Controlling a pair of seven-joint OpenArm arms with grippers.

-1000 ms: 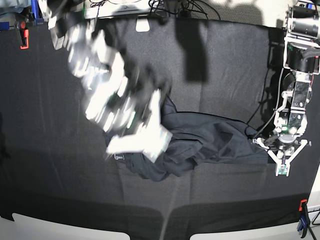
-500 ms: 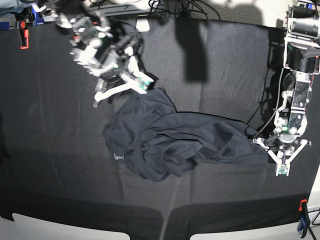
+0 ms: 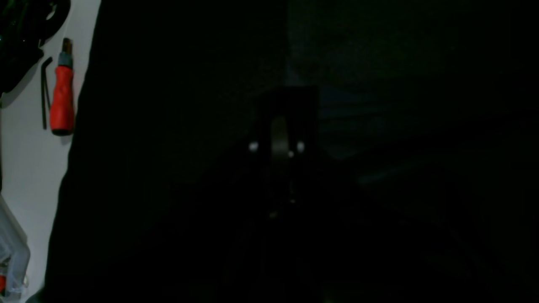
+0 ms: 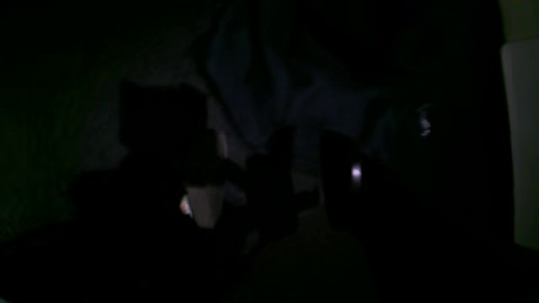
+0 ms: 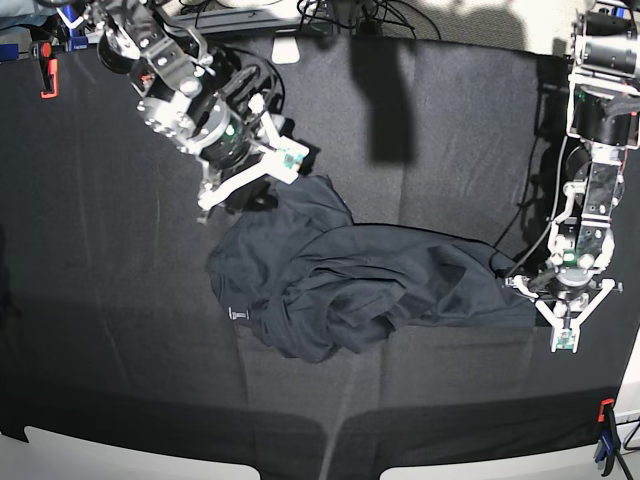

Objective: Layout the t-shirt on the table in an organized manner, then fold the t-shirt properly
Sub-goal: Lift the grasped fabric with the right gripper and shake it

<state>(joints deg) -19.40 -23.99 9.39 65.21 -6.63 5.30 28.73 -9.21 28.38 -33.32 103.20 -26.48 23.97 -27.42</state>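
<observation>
The t-shirt (image 5: 360, 285) lies crumpled in a heap near the middle of the tabletop (image 5: 100, 300), bunched w/ lots of folds, stretched out toward the right side as seen from the base view. A small white label (image 5: 237, 314) shows on its lower-left edge. Under it is the black cloth covering the whole surface; white edge strips peek out at the near side.

Right gripper (image 5: 252, 175) hangs just above the shirt's upper-left corner, fingers spread wide apart, nothing between them. Can't tell if a fingertip touches the fabric. Its wrist view is v. dark, only dim blue-ish folds of the shirt (image 4: 252, 97) in front.

Left gripper (image 5: 566, 338) sits low at the shirt's far right end, tips pressed together, pointing down at the cloth. From here I can't tell whether it pinches any fabric. Its wrist view is almost black; off to the side a red-handled tool (image 3: 62, 99) lies on a white surface.

Orange clamp (image 5: 47, 75) at the back left corner, another clamp (image 5: 605, 425) w/ orange and blue at the near right corner. Cables (image 5: 350, 15) run along the back edge.
</observation>
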